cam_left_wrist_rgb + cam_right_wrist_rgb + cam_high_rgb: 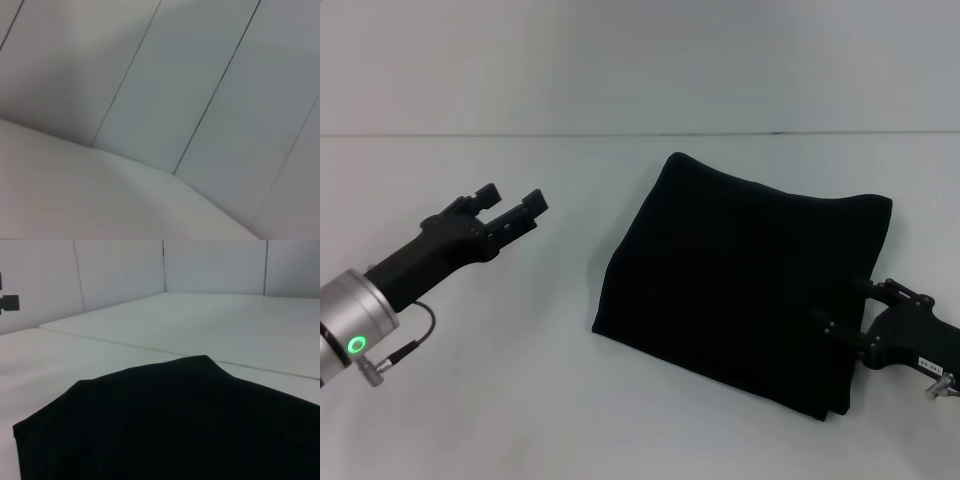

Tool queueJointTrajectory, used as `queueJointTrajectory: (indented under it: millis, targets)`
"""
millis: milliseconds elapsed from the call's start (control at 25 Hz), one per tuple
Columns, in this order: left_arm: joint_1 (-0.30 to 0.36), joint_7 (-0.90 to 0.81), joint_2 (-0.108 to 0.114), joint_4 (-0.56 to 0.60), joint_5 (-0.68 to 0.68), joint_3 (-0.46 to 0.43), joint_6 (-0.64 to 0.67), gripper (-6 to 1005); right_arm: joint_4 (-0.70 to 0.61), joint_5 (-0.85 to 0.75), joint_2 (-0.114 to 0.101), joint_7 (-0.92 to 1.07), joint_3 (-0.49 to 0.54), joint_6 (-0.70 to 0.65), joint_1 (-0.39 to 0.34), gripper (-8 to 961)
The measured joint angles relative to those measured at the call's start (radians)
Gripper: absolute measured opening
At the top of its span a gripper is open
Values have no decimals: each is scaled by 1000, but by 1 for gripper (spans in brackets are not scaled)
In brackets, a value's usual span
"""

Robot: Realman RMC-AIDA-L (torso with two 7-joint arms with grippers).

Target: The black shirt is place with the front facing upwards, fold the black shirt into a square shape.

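Observation:
The black shirt (pixel 745 280) lies on the white table (pixel 500 400), folded into a rough square, right of centre. No letters or label show on it. It fills the near part of the right wrist view (pixel 190 425). My left gripper (pixel 512 197) is open and empty, held off to the left of the shirt and well apart from it. My right gripper (pixel 842 304) is at the shirt's right edge, fingers spread over the cloth, nothing visibly clamped.
The table's far edge (pixel 520 134) meets a pale panelled wall (pixel 200 75). The left wrist view shows only wall and table. A seam (pixel 125 344) runs across the table beyond the shirt.

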Motion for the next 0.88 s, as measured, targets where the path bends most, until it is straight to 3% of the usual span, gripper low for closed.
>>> queueJointTrajectory:
  millis: [160,240,520,600,720,880]
  targets:
    - [-23,-116,10,1,8,11,-1,923,-13,1,-1,-1,19,-32,-2,851]
    - [-40,-234,26,9,10,38,-1,923,-27,1,-3,-3,32,-80,-7,851]
    - [-163,-887,146,20,89,232,-55,923,-97,-59,-5,-13,14,-268,-40,851]
    - [-209,-1031,166,21,160,261,-81,923,-100,-115,-3,-32,11,-286,-42,851]
    - [-267,-1131,174,22,239,296,-126,923,-91,-163,0,-72,12,-286,-53,851]
    - [-331,-1155,154,18,273,378,-230,922,-71,-163,0,-103,20,-287,-76,851]
